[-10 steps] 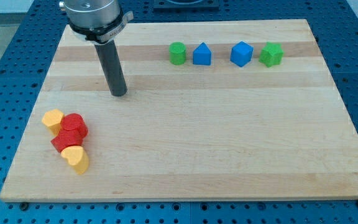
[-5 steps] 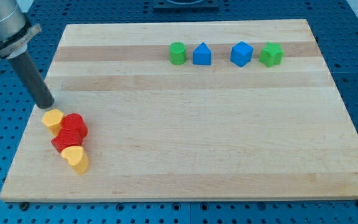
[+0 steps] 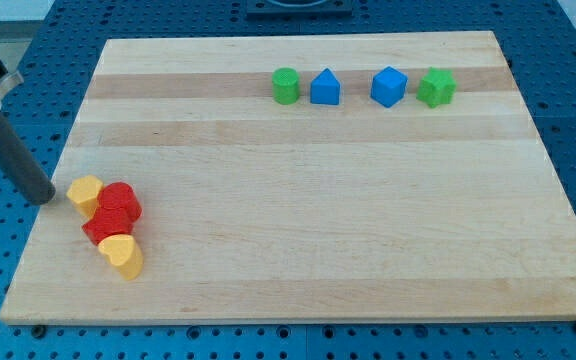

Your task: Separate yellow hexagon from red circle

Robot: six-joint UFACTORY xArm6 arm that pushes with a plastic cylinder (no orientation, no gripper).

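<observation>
At the view's left edge of the wooden surface (image 3: 298, 200), my tip (image 3: 44, 198) sits just beside the yellow hexagon (image 3: 85, 192), on its left side; you cannot tell whether the two touch. Note that the rod ends plain, with no jaws on it, so no spread or pinch can be reported.

The yellow hexagon is the upper-left member of a tight cluster. Pressed against its right side is the red circle (image 3: 121, 200). Just below the hexagon, toward the view's bottom, lies a second red block (image 3: 102, 226), shape unclear, touching the red circle. Further below the hexagon sits a yellow heart (image 3: 122, 254), touching that second red block.

Well apart from the hexagon, toward the view's top right, you will find a row: green cylinder (image 3: 285, 85), blue block (image 3: 325, 87) with a peaked top, blue block (image 3: 389, 86), green block (image 3: 436, 88).
</observation>
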